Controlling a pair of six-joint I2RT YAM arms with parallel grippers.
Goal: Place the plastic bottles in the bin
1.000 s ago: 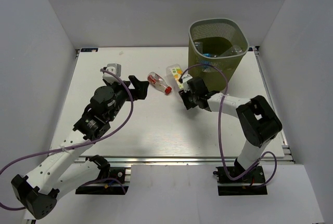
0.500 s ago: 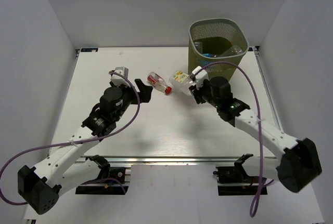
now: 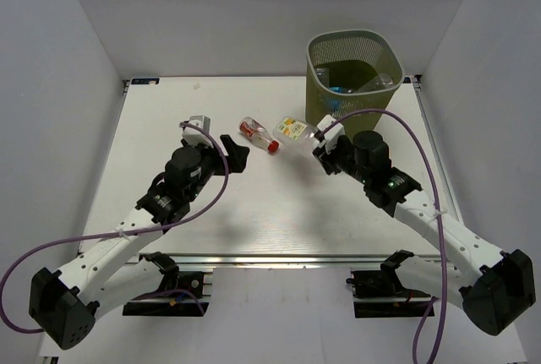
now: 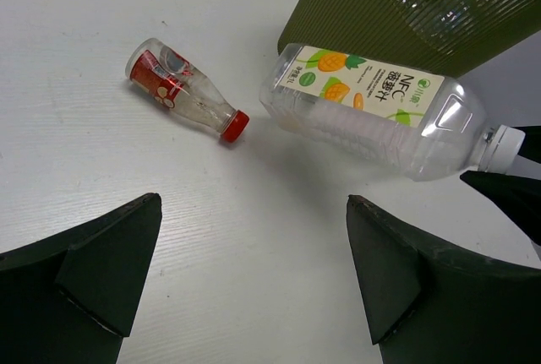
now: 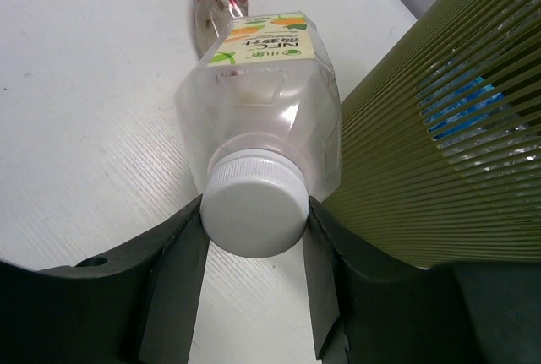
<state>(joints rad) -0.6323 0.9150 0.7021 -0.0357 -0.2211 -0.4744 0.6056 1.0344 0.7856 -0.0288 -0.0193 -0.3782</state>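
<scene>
Bottle with orange label pinched by cap alone in right gripper, just beside bin wall; likely to swing, slip or knock bin on lift. Left gripper spread wide, empty, near small red bottle left of bin

One olive-green perforated mesh bin. Two clear plastic bottles outside it: a small red-labelled bottle and a larger fruit-labelled bottle. At least two more inside.

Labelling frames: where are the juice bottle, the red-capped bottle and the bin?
juice bottle (image 4: 372, 121): left wrist view, mid-body.
red-capped bottle (image 4: 188, 99): left wrist view, clear middle.
bin (image 3: 376, 109): top view, front mesh wall.
</scene>
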